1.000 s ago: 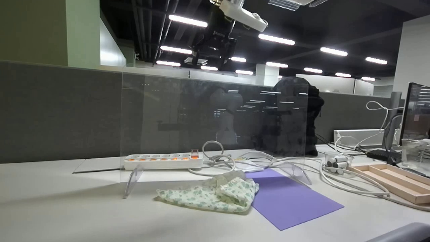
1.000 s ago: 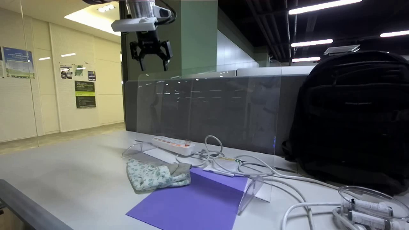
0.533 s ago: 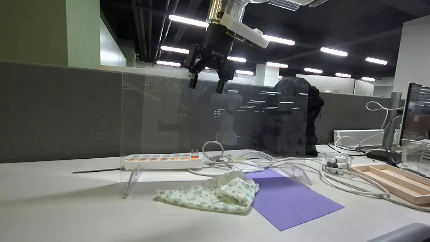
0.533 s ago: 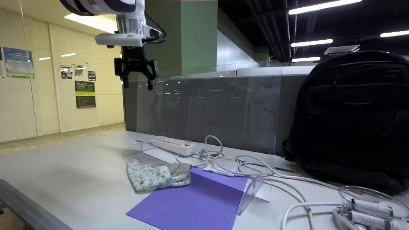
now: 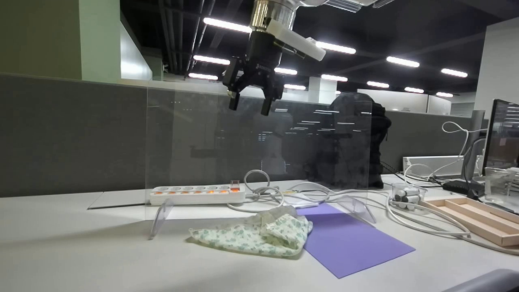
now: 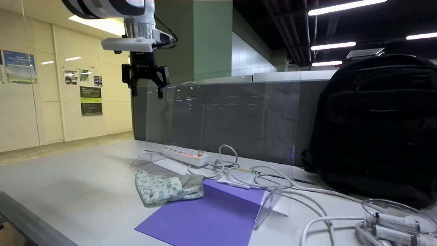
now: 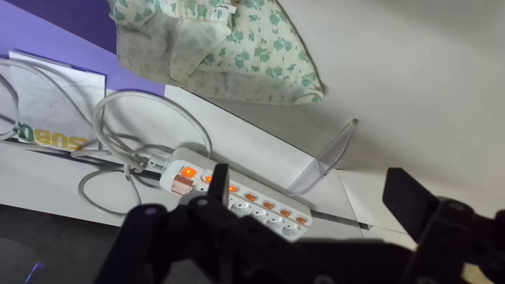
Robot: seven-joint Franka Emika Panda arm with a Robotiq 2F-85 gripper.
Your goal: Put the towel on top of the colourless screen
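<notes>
bench (image 5: 81,255): white top, grey partition (image 5: 73,138) along the back, strip lights (image 5: 334,48) on a dark ceiling beyond.
towel (image 5: 243,241): crumpled on bench, pale with green leaf print. camera side of the screen (image 5: 202,134) in both exterior views, one part over the purple sheet (image 5: 352,243). touching screen or just near it: cannot tell.
screen: clear panel, upright on bench, clear foot (image 5: 160,221) at each end, faint reflections across it.
tool (image 5: 249,108): spread wide, fingers (image 7: 218,185) well apart and pointing down, high over bench, apart from towel. fingertips (image 5: 266,107) overlap the upper screen in an exterior view; which side of it they hang, cannot tell.
power strip (image 7: 260,204): white, behind screen in both exterior views, orange switches, some lit. partly hidden by a finger in the wrist view.
cables (image 7: 134,93): grey-white, looped beside the power strip, running on toward the cup (image 6: 397,206).
packet (image 7: 43,102): white with coloured lettering, flat under cables.
backpack (image 6: 379,136): black, upright on bench near the partition.
cup: clear, labelled vials (image 6: 397,222) lying inside.
tray (image 5: 478,219): light wood, divided, on bench just beside cup.
monitor (image 5: 502,138): right edge of an exterior view, cut off.
</notes>
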